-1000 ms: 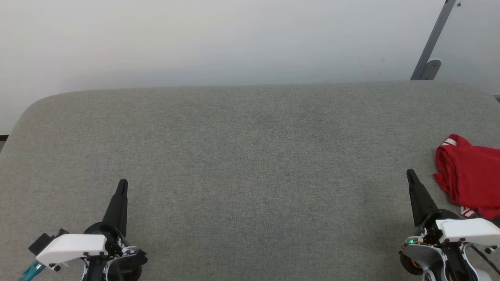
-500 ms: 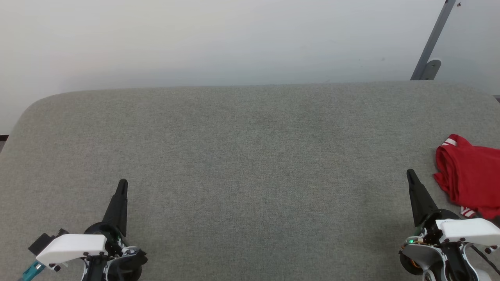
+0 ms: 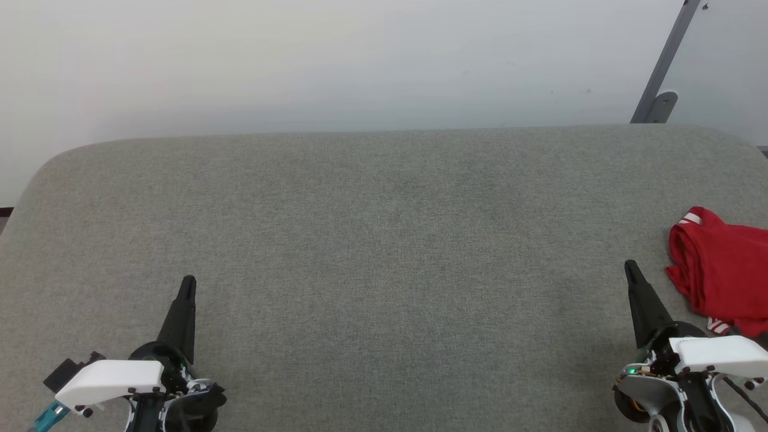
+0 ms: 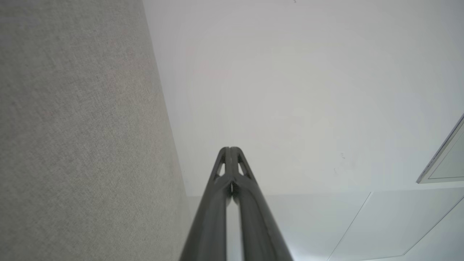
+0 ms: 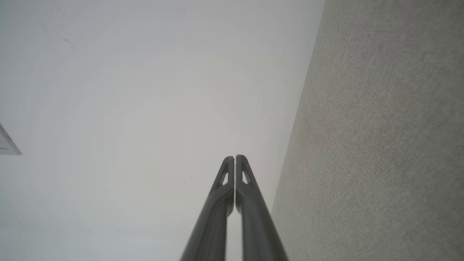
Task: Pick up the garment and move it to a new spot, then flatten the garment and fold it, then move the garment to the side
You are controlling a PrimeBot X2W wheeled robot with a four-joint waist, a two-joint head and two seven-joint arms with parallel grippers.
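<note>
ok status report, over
Left hand shut, empty. Right hand shut, empty. Garment folded just right of right hand, not held. Nothing between them.

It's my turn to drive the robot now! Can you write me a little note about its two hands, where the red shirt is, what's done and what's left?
Left gripper: shut, empty, low on the left above the grey table.
Right gripper: shut, empty, low on the right.
Garment: folded in a red bundle at the table's right edge, just right of that gripper; part of it is cut off by the picture's edge.
Done: the garment looks folded and lies at the side.
Left: nothing that shows.
</note>
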